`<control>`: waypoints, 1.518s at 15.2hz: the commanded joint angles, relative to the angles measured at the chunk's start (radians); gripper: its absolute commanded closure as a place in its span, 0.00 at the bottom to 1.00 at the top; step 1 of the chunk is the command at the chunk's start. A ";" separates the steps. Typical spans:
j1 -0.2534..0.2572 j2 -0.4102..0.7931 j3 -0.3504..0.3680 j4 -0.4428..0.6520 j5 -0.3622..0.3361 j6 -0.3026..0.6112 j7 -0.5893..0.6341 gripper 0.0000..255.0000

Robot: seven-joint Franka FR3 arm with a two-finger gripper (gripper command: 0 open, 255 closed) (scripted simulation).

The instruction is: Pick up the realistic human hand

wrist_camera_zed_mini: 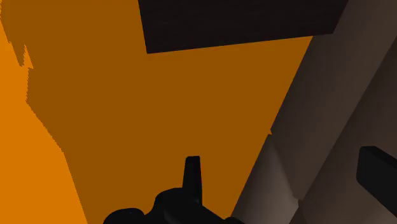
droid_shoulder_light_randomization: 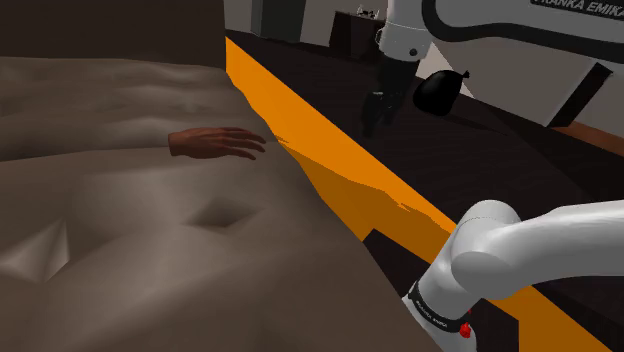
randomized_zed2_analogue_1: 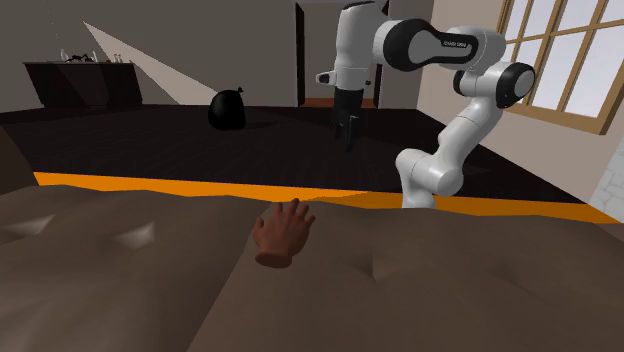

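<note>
**Jaws open, hand not yet reached**

Your jaws stand apart and empty above the dark floor (droid_shoulder_light_randomization: 480, 130), past the bed's orange edge (droid_shoulder_light_randomization: 330, 170). The hand (droid_shoulder_light_randomization: 215, 142) lies flat on the bed (droid_shoulder_light_randomization: 120, 230), just inside that edge. It is probably light and stiff, so pinch across the palm. The black bag (droid_shoulder_light_randomization: 440, 92) hides its contents.

Brown tufted bed (droid_shoulder_light_randomization: 140, 270), surface dimpled and creased. Orange band (droid_shoulder_light_randomization: 330, 165) runs along its edge; dark floor (droid_shoulder_light_randomization: 500, 140) beyond. One hand (droid_shoulder_light_randomization: 215, 142) lies flat on the bed, near the edge, its fingers pointing toward the band.
</note>
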 commanded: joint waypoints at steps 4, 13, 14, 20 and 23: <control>0.047 0.133 -0.044 0.084 0.024 0.032 -0.126 0.00; 0.176 0.519 -0.123 0.403 0.154 0.017 -0.511 0.00; 0.188 0.560 -0.126 0.444 0.172 0.006 -0.553 0.00; 0.237 0.804 -0.116 0.714 0.275 -0.101 -0.784 0.00; 0.252 0.925 -0.094 0.869 0.320 -0.177 -0.882 0.00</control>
